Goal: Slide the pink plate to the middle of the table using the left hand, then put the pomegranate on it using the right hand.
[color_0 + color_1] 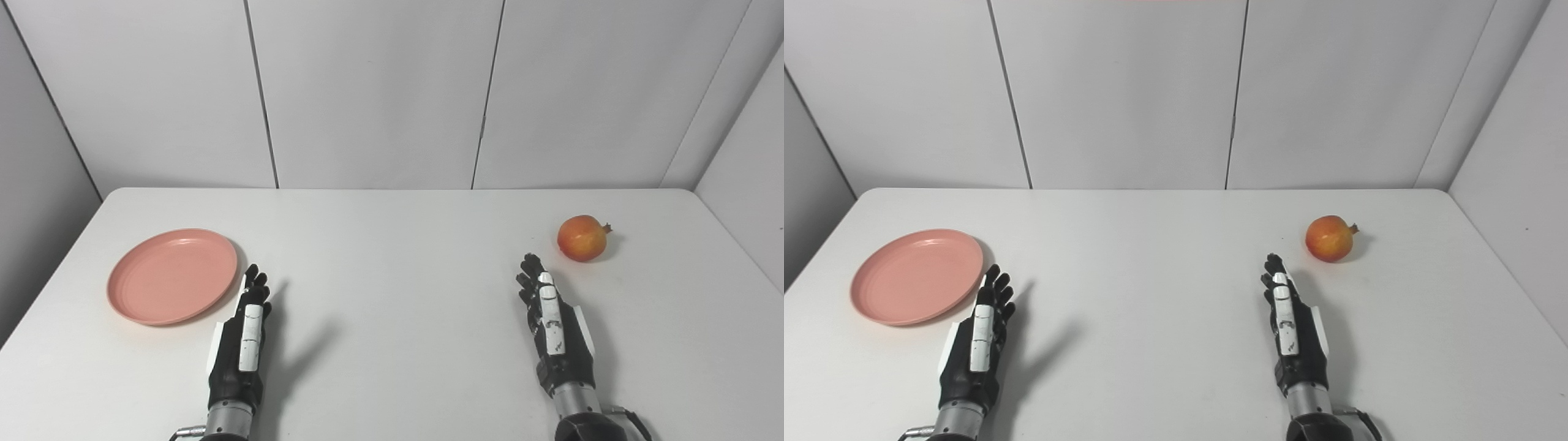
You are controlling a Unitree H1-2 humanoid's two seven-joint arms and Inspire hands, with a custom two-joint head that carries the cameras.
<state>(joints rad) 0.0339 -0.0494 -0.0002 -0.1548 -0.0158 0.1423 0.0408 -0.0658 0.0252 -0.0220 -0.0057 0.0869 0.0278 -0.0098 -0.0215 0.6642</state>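
White table (392, 245), grey panel walls behind. Pink plate (173, 275) left of frame, not yet slid. Left hand (245, 334) beside plate, fingers extended, empty; must contact rim, push toward centre. Right hand (554, 321) empty, fingers extended, short of pomegranate (582, 237) at right.

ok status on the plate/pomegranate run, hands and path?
Left hand open, beside pink plate, not gripping. Right hand open, short of pomegranate. Plate at table's left, not yet slid. Nothing in the way.
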